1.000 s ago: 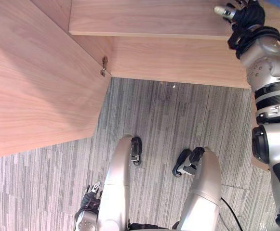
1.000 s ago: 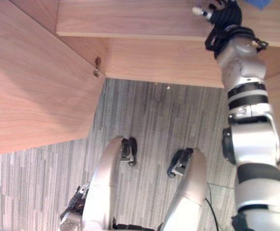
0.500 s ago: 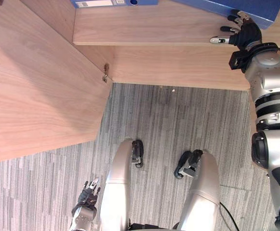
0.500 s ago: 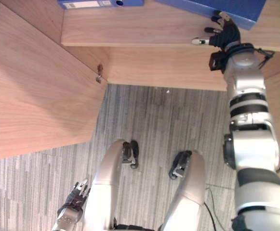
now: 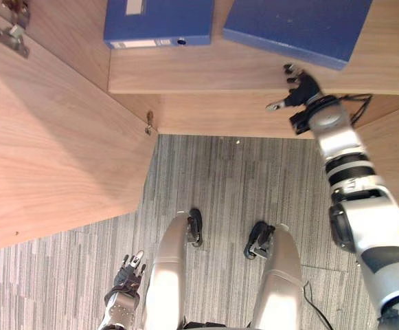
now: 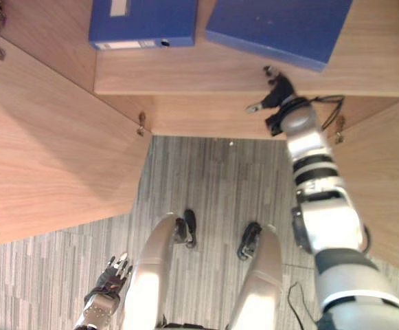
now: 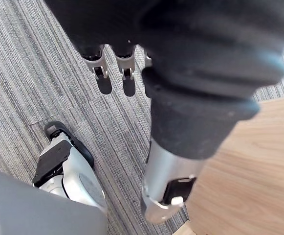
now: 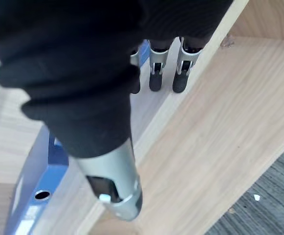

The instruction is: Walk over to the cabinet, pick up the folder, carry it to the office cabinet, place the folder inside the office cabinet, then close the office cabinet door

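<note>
Drawn back from the folder (image 5: 299, 27), our right hand (image 5: 301, 91) now sits at the shelf (image 5: 206, 69) edge, fingers loosely spread, apparently clear of it. We see the folder flat on the shelf beside a second blue folder (image 5: 158, 20). Our left hand (image 5: 127, 278) hangs low, fingers straight and holding nothing.

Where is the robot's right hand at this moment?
In the left eye view the right hand is at the upper right, open, at the front edge of the shelf, just short of the angled blue folder.
</note>
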You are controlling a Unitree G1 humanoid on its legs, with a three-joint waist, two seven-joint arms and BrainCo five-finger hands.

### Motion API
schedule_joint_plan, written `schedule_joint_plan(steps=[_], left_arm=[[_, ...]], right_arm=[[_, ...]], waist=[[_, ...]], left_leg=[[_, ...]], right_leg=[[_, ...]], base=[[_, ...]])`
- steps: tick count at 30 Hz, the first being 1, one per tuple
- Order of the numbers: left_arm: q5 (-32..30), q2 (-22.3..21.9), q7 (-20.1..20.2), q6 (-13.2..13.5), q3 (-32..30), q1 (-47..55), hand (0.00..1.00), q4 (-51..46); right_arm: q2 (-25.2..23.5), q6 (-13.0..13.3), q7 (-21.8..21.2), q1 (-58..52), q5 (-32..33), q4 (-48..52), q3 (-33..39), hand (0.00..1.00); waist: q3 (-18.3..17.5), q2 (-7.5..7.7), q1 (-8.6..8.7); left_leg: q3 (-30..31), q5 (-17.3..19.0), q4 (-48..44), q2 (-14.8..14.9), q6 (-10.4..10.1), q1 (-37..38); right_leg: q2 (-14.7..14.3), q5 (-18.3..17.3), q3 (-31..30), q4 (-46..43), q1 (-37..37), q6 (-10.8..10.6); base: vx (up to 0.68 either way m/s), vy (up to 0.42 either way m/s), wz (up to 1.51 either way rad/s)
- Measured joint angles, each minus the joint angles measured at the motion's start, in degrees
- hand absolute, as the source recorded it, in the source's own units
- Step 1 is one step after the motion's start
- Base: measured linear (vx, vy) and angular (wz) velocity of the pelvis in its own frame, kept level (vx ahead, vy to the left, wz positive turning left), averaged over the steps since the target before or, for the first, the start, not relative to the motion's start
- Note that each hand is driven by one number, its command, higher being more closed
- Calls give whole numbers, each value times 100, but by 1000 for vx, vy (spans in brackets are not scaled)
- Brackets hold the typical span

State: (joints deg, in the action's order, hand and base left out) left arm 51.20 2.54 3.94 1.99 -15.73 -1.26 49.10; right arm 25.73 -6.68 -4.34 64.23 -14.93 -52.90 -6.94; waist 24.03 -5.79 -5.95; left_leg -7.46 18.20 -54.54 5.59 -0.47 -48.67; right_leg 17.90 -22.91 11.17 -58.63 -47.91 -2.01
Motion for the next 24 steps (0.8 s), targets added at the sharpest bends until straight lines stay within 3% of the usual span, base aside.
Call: schedule_joint_plan(steps=[5, 6, 8, 11, 14, 17, 19, 24], left_arm=[[-20, 5, 0, 10, 23, 10, 0, 118], [-32, 12, 0, 25, 22, 17, 0, 163], [-72, 11, 0, 34, 21, 17, 0, 209], [-305, 3, -1, 95, -77, 58, 0, 354], [-603, -91, -9, 105, -298, 46, 0, 473], [-1835, -322, -159, 177, -377, 40, 0, 738], [-3169, -442, -355, 203, -339, 16, 0, 772], [-3753, -592, -605, 242, -204, 4, 0, 870]], right_arm=[[-442, -137, 106, -652, -11, -377, -148, 0], [-755, -181, 120, -1171, -9, -486, -188, 0], [-997, -226, 135, -1507, -1, -598, -184, 0], [-1744, -227, 202, -2634, 49, -820, -76, 0], [-2287, -214, 219, -3546, 236, -870, 540, 0], [-2602, -140, 279, -4512, 677, -874, 1339, 0], [-2693, -40, 380, -5098, 730, -875, 1896, 0], [-2797, 94, 666, -6025, 1387, -861, 2870, 0]], waist=[[-107, 26, 10], [-206, 37, 18], [-225, 48, 23], [-616, 191, 39], [-1016, 339, 104], [-1402, 431, 218], [-1583, 487, 304], [-1675, 543, 408]], left_leg=[[-174, -527, 1244, 5, -22, 787], [-206, -776, 1813, 2, -49, 1122], [-231, -964, 2251, 2, -79, 1451], [-257, -1464, 3425, 0, -186, 2226], [-260, -1734, 4116, 11, -363, 2715], [-284, -1962, 4771, -14, -462, 3335], [-300, -2003, 4987, -18, -469, 3723], [-328, -1798, 4684, 38, -506, 4168]], right_leg=[[-195, 584, 193, 1270, 767, 3], [-306, 843, 304, 1855, 1116, 7], [-407, 1039, 361, 2306, 1440, 4], [-662, 1437, 536, 3366, 2168, 29], [-804, 1610, 662, 3888, 2605, 25], [-903, 1737, 749, 4367, 3148, -23], [-967, 1808, 753, 4635, 3543, -46], [-1025, 1816, 751, 4820, 4192, -62]], base=[[37, 43, -9], [69, 43, -13], [75, 15, -9], [158, -36, -4], [133, -70, 4], [109, -44, 0], [76, -18, -7], [5, -4, -3]])
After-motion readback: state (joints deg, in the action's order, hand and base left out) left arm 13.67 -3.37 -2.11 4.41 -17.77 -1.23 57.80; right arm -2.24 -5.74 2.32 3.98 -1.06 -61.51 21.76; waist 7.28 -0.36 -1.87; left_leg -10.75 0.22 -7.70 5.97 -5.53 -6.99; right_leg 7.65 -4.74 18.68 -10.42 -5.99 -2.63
